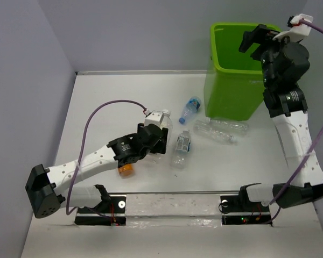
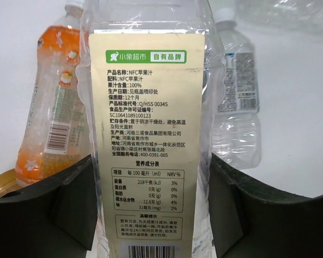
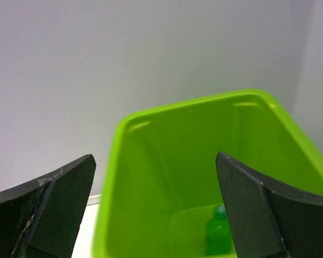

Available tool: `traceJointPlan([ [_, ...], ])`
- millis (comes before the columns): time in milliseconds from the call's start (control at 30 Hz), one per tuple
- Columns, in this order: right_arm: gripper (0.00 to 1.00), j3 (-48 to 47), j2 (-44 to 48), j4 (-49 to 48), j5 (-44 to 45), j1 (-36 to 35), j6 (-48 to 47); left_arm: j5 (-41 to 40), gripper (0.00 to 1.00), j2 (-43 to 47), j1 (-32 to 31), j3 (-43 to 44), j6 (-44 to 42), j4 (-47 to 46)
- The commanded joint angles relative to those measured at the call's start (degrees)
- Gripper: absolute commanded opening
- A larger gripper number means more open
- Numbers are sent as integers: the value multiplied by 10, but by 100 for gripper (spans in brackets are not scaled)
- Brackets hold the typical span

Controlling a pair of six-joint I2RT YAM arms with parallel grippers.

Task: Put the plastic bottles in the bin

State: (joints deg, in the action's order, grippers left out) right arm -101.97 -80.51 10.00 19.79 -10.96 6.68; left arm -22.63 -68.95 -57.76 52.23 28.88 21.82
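Note:
My left gripper (image 1: 155, 137) (image 2: 151, 161) is low over the table, closed on a clear bottle (image 2: 151, 80) that has a cream label and a white cap (image 1: 164, 114). An orange bottle (image 1: 126, 170) (image 2: 51, 107) lies beside it on the left. A clear bottle with a blue label (image 1: 181, 146) (image 2: 237, 80) lies to its right. My right gripper (image 1: 254, 41) (image 3: 155, 161) is open and empty above the lime-green bin (image 1: 231, 86) (image 3: 151, 177). A green bottle (image 3: 219, 234) lies on the bin's floor.
A small blue-capped bottle (image 1: 191, 107) lies by the bin's left foot. A long clear bottle (image 1: 222, 130) lies in front of the bin. Grey walls close the left, back and right sides. A cable (image 1: 105, 110) loops over the left arm.

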Motion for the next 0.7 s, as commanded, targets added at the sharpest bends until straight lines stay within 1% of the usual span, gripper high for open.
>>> traceJointPlan([
  [0,98,69,104,7,-220,-1,98,6,31,53,-3,46,-25,-65],
  [33,98,110,136,5,-261,-1,131,14,31,66,-3,51,-39,-88],
  [67,98,131,150,-2,-349,-1,148,34,31,72,-3,62,-48,-99],
  [100,97,156,166,-13,-398,-1,166,46,31,77,-3,67,-58,-114],
  [133,97,210,181,-29,-444,-1,203,63,31,87,-3,70,-77,-147],
  [167,97,239,207,-71,-532,-1,221,98,31,93,-3,74,-85,-164],
  [200,97,266,219,-90,-570,-1,243,117,31,95,-3,75,-93,-184],
  [233,97,313,230,-119,-602,-1,275,139,31,99,-3,77,-106,-214],
  [267,97,332,250,-145,-649,-1,284,171,31,99,-3,83,-110,-235],
  [300,97,346,261,-148,-660,-1,289,184,31,95,-3,86,-113,-259],
  [400,97,380,290,-136,-657,-1,287,231,31,87,-3,98,-122,-300],
  [533,98,387,286,-104,-649,-1,271,322,31,60,-4,120,-124,-326],
  [567,99,386,283,-101,-657,-1,272,356,31,53,-3,132,-124,-327],
  [633,100,390,280,-114,-676,-1,276,385,31,36,-4,139,-124,-336],
  [667,100,393,281,-122,-694,-1,280,415,31,29,-5,141,-119,-342],
])
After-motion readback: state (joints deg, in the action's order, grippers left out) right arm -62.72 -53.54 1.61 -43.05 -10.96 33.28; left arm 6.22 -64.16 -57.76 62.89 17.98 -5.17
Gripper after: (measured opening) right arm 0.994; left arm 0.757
